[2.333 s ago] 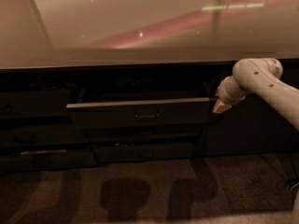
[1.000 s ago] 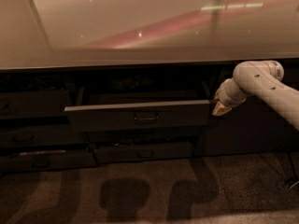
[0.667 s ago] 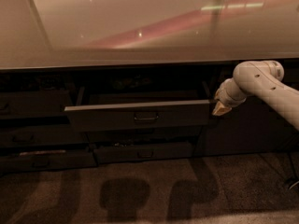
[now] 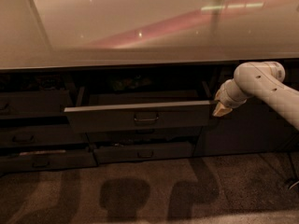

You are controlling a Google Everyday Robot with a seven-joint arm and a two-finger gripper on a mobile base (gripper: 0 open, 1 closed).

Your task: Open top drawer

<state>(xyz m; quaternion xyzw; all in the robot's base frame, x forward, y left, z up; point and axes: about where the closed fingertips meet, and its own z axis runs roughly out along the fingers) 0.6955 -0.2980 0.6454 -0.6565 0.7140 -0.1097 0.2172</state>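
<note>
Pale countertop [image 4: 140,27]; dark lower drawer [image 4: 145,152], poss. ajar.

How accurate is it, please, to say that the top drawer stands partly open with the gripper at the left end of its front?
One detail is wrong: the gripper is at the right end of the front, not the left, as the camera view shows. The top drawer does stand partly open.

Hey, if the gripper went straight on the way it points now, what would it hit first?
Probably the top drawer: the gripper sits at the right end of its pulled-out front, pointing down-left at it. Whether they already touch, I cannot tell.
</note>
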